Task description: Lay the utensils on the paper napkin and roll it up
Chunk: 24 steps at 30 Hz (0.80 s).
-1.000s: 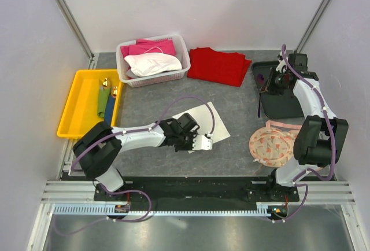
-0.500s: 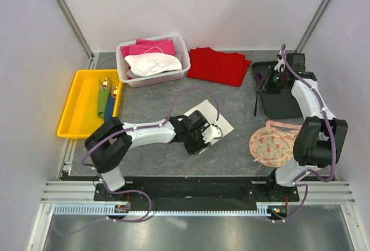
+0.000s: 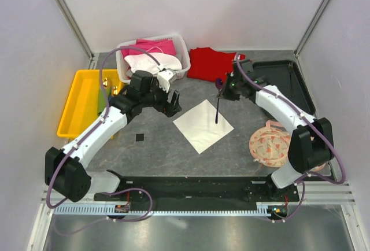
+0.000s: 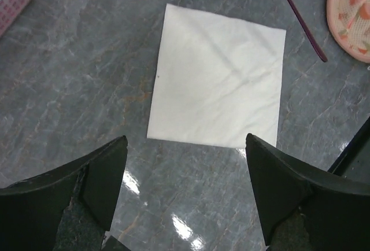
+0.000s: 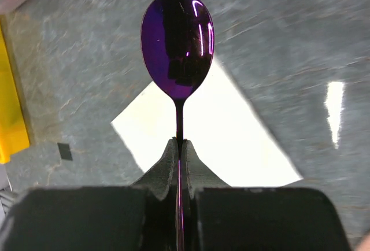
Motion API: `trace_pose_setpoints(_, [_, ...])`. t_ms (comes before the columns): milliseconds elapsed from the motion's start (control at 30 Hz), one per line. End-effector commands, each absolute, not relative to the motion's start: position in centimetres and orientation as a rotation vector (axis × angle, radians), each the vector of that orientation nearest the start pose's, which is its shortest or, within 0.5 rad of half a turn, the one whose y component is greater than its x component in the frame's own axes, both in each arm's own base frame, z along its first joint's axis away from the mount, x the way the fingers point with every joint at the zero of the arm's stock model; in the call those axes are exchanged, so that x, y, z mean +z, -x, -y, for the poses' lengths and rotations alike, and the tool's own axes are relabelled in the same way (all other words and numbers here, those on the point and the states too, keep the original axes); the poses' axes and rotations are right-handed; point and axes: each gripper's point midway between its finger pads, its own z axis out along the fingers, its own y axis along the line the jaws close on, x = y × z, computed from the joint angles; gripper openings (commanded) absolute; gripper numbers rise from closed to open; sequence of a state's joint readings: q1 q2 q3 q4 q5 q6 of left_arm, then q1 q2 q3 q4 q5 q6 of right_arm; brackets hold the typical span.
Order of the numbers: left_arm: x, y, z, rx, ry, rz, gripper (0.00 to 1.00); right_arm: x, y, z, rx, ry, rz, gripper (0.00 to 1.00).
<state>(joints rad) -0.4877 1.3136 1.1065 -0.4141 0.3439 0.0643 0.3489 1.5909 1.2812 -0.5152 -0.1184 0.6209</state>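
The paper napkin lies flat on the grey table, and the left wrist view shows it just beyond my open fingers. My left gripper is open and empty, hovering to the napkin's left, near the basket. My right gripper is shut on the purple spoon. The spoon is above the napkin's far right part, with its bowl sticking out past the fingertips. Gold utensils rolled in green and blue napkins lie in the yellow tray, partly hidden by my left arm.
A white basket of pink and white cloth stands at the back. A red cloth lies beside it, and a black tray is at the back right. A patterned cloth item sits right of the napkin. A small black square lies to its left.
My left gripper opened, left the napkin flat and drew back left toward the basket. My right arm carried the purple spoon from the black tray to above the napkin.
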Motion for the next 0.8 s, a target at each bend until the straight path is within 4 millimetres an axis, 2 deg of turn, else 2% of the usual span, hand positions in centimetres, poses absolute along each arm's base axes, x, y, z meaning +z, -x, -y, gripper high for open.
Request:
trace_pose_setpoints(0, [17.3, -28.3, 22.3, -0.693, -0.721, -2.172, 0.89, 14.6, -37.7, -22.0, 0.497, -0.313, -2.433, 0.00])
trace_pose_setpoints(67, [17.1, -28.4, 22.3, -0.706, -0.690, -2.167, 0.89, 13.1, -37.1, -23.7, 0.459, -0.259, -2.465, 0.00])
trace_pose_setpoints(133, [17.1, -28.8, 22.2, -0.706, -0.666, -2.169, 0.89, 11.2, -37.3, -24.0, 0.407, -0.262, -2.490, 0.00])
trace_pose_setpoints(267, [17.5, -29.5, 21.9, -0.724, -0.612, -2.165, 0.89, 8.9, -37.5, -24.5, 0.368, -0.283, -2.520, 0.00])
trace_pose_setpoints(467, [17.4, -29.9, 21.6, -0.730, -0.593, -2.166, 0.89, 7.7, -39.0, -25.6, 0.358, -0.302, -2.504, 0.00])
trace_pose_setpoints(767, [17.2, -30.1, 21.6, -0.739, -0.583, -2.171, 0.89, 5.8, -39.4, -26.2, 0.326, -0.316, -2.530, 0.00])
